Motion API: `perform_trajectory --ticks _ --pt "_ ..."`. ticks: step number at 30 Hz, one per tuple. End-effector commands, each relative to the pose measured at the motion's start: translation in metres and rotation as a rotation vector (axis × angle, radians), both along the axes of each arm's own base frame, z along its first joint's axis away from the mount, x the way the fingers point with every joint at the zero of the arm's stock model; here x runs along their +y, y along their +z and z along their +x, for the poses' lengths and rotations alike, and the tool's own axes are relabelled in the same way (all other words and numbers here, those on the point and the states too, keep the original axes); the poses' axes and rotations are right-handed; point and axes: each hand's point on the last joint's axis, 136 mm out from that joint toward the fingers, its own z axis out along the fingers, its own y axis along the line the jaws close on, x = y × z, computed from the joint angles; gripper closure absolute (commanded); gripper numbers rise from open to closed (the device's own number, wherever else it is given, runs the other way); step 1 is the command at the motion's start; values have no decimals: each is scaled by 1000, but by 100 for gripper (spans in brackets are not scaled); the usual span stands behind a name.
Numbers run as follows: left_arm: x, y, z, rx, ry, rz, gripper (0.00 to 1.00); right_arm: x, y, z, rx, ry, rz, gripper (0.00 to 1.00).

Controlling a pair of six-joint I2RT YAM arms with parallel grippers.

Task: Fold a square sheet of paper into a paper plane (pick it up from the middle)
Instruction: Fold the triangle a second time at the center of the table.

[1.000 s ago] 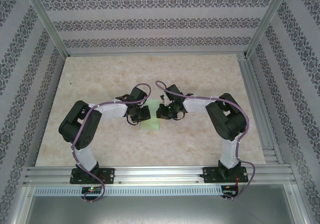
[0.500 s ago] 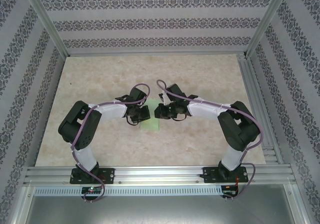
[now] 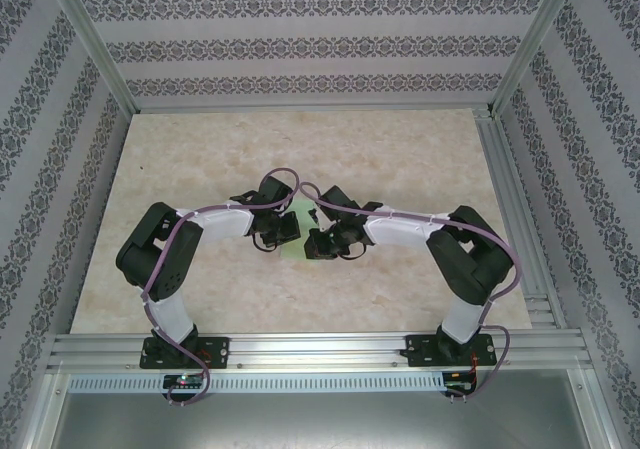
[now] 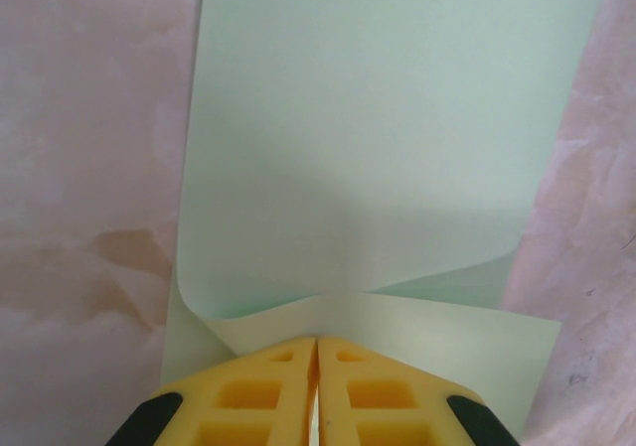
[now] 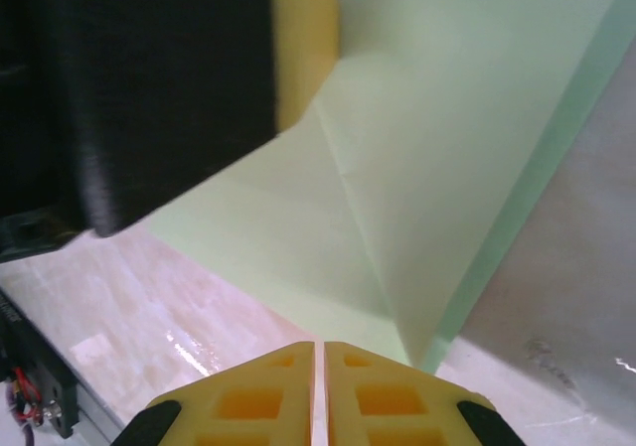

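Note:
The square sheet of paper, pale green, lies on the table between my two grippers. It is partly folded, with a lighter flap turned over at its near edge. My left gripper is shut, its tips down on that flap; I cannot tell whether a layer is pinched. In the right wrist view the paper shows a raised crease running up to the left gripper's yellow finger. My right gripper is shut and holds nothing, just short of the sheet's near corner. From above, both grippers nearly meet over the paper.
The marble-patterned tabletop is bare all round the paper. Aluminium frame posts and patterned walls enclose it, with a rail along the near edge. The left gripper's black body stands close in front of the right wrist camera.
My right gripper has swung left and towards the near edge, onto the paper's near right side, with its elbow shifting outward. The left arm and the paper have stayed put.

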Motion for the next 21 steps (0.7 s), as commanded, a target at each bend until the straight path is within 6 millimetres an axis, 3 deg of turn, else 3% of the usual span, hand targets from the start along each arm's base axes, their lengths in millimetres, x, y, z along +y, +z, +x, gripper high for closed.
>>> perform_trajectory --ticks 1,21 --pt "28 -34 -23 98 36 118 89 1 -5 7 -15 -7 -34 88" --pt "29 -35 -24 101 37 126 89 -7 -28 6 50 -29 -52 88"
